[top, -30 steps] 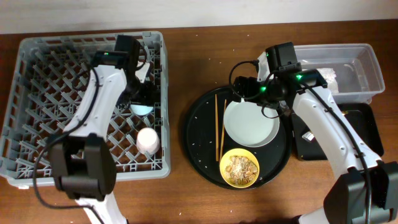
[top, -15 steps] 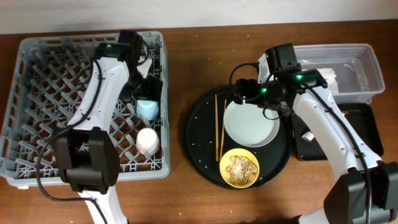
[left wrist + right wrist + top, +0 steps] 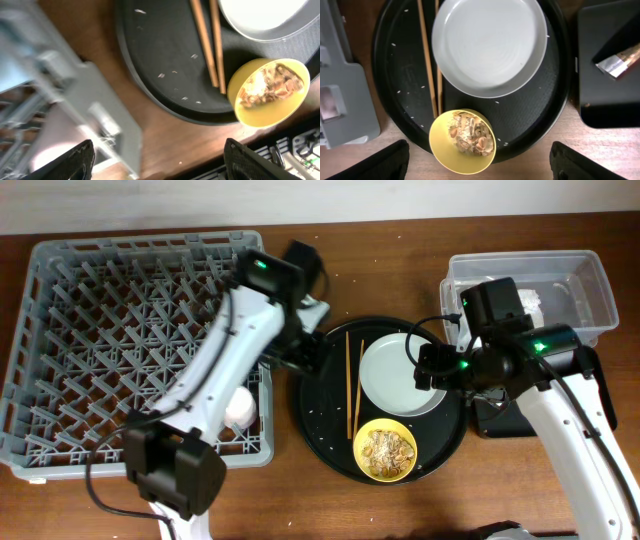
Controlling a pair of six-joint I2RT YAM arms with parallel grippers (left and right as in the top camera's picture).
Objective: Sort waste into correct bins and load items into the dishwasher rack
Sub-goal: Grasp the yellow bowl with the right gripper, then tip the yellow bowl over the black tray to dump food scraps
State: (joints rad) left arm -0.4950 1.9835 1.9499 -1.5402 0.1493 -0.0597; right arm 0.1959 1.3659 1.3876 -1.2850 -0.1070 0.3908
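My left gripper (image 3: 303, 352) is open and empty over the left edge of the round black tray (image 3: 320, 405), beside the grey dishwasher rack (image 3: 140, 242). In its wrist view (image 3: 160, 162) the wooden chopsticks (image 3: 207, 45), the yellow bowl (image 3: 267, 90) of food scraps and the pale plate (image 3: 265, 20) lie ahead. My right gripper (image 3: 430, 365) is open and empty above the plate's (image 3: 395, 375) right side. Its wrist view (image 3: 480, 165) shows the plate (image 3: 490, 45), chopsticks (image 3: 427, 75) and bowl (image 3: 462, 140). The pink cup (image 3: 238, 405) stands in the rack. The blue cup is hidden under my left arm.
The clear tub (image 3: 590, 280) at the back right holds the white napkin (image 3: 530, 302). The shallow black tray (image 3: 605, 100), right of the round tray, holds the gold-brown wrapper (image 3: 620, 62). The bowl (image 3: 386, 450) and chopsticks (image 3: 350, 385) sit on the round tray.
My left gripper has left the blue cup in the rack and swung right to the round tray's edge. My right arm has shifted right and toward the front.
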